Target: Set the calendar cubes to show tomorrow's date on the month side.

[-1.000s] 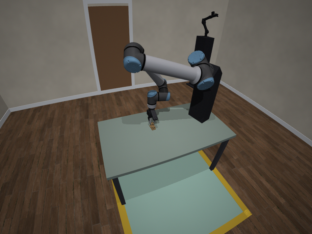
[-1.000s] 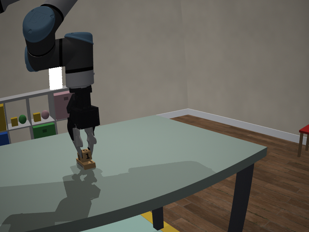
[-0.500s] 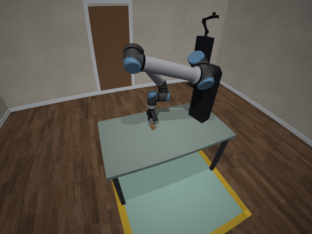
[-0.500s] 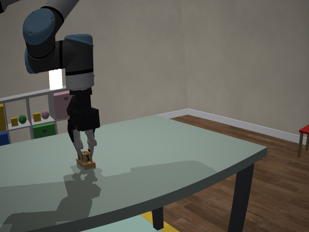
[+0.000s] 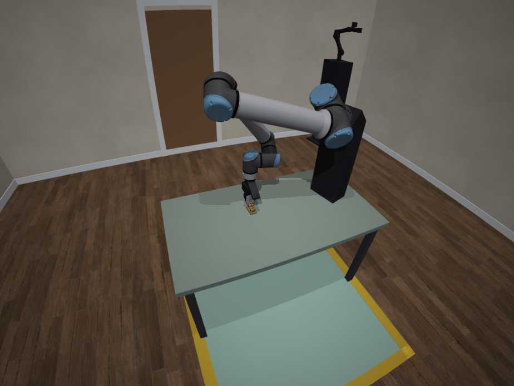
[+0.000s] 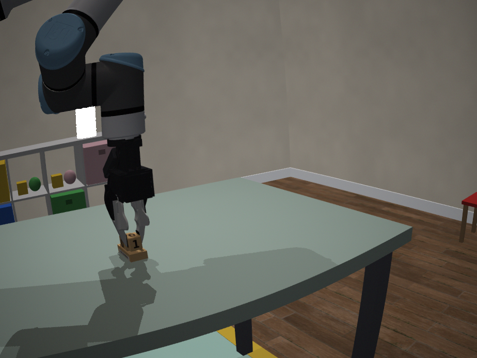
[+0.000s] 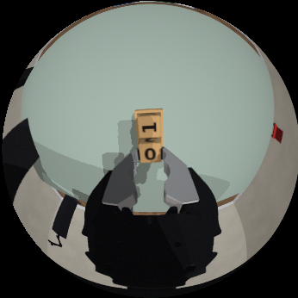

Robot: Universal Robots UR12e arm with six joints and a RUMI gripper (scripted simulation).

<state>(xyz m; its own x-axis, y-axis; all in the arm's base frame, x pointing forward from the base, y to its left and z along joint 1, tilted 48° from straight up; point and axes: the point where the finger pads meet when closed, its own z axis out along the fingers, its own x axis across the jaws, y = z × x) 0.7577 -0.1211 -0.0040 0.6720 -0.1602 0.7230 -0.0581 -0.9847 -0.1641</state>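
My gripper point(image 5: 251, 203) point(image 6: 131, 232) point(image 7: 150, 158) points straight down and is shut on a wooden number cube point(image 6: 134, 242) point(image 7: 150, 153). The cube shows 0 on top and 1 on the side facing the exterior camera. It is down at the small wooden calendar tray point(image 5: 252, 212) point(image 6: 135, 255) point(image 7: 148, 114), which stands on the table. A second cube sits close beside it in the tray, mostly hidden. In the wrist view a face with 1 point(image 7: 149, 127) shows just beyond the held cube. The side with the month's name cannot be read.
The grey-green table point(image 5: 266, 236) point(image 6: 269, 231) bears only the calendar. The black robot pedestal point(image 5: 336, 166) stands at the table's back right. A shelf with coloured boxes and balls point(image 6: 46, 181) stands behind the table, and a red stool point(image 6: 470, 202) on the floor to the right.
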